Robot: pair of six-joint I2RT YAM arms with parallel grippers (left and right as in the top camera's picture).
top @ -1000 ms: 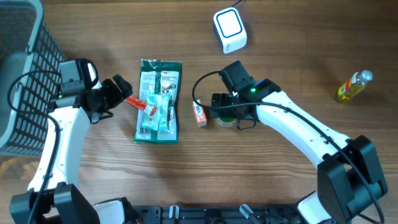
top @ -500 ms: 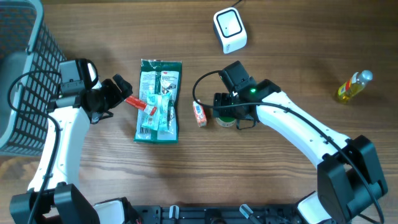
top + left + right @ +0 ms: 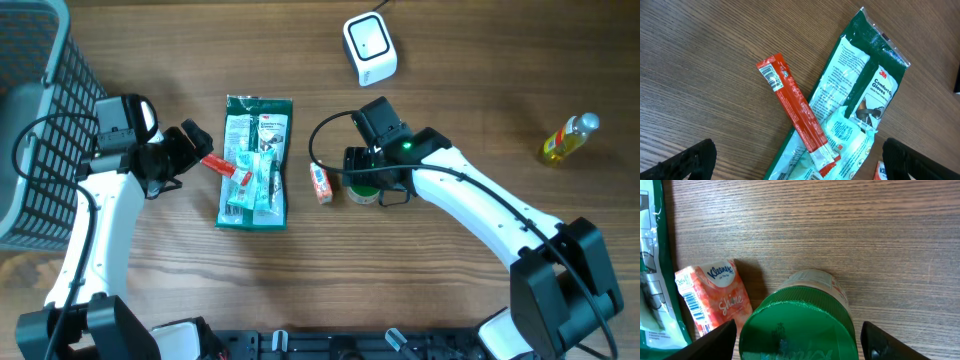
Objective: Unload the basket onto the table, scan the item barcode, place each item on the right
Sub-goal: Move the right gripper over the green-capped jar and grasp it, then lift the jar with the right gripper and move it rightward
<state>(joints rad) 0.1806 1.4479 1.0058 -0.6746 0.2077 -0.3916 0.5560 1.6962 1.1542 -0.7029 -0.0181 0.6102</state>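
Everything sits on a wooden table (image 3: 480,60) of warm mid-brown, its fine dark grain running lengthwise from left to right. The top is matt and takes the light evenly, with no glare; shadows on it are short and soft. At the far left edge stands a dark mesh basket (image 3: 40,120). A black rail (image 3: 320,343) runs along the near edge. No wall, floor or window shows.
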